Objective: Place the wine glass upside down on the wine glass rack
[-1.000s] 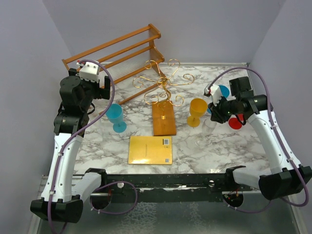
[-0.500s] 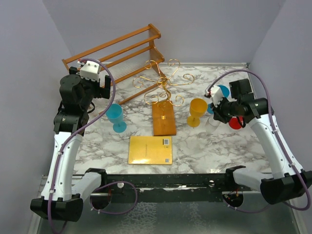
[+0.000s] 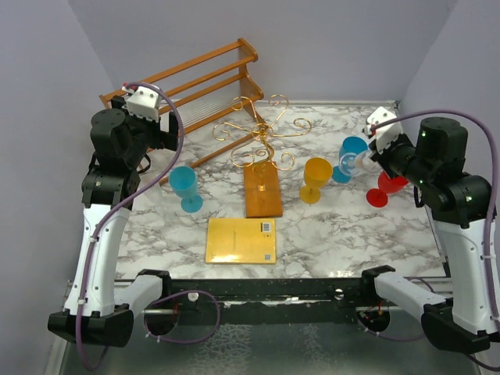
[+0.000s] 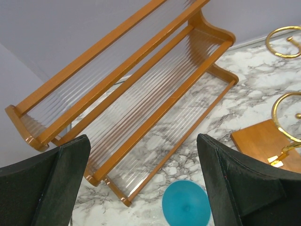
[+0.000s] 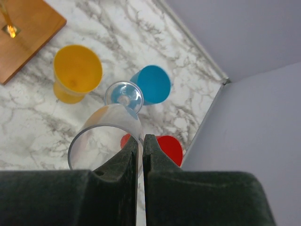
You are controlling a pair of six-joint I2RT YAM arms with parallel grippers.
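Observation:
The clear wine glass (image 5: 106,136) hangs in the air over the right side of the table, its round foot (image 5: 123,95) pointing away from the camera. My right gripper (image 5: 142,141) is shut on its rim, one finger inside the bowl and one outside. From above, the glass (image 3: 351,162) shows faintly beside the right gripper (image 3: 373,152). The gold wire wine glass rack (image 3: 262,133) stands mid-table on its brown wooden base (image 3: 262,191). My left gripper (image 4: 146,188) is open and holds nothing, high above the left side.
A yellow glass (image 3: 316,178), a blue glass (image 3: 351,148) and a red glass (image 3: 384,189) stand under the right arm. Another blue glass (image 3: 186,187) stands left of the rack. A slatted wooden shelf (image 3: 187,86) is at the back left, a yellow book (image 3: 241,240) at the front.
My right gripper has shut on the clear glass's rim and lifted it up and to the right off the table. The left arm has barely shifted.

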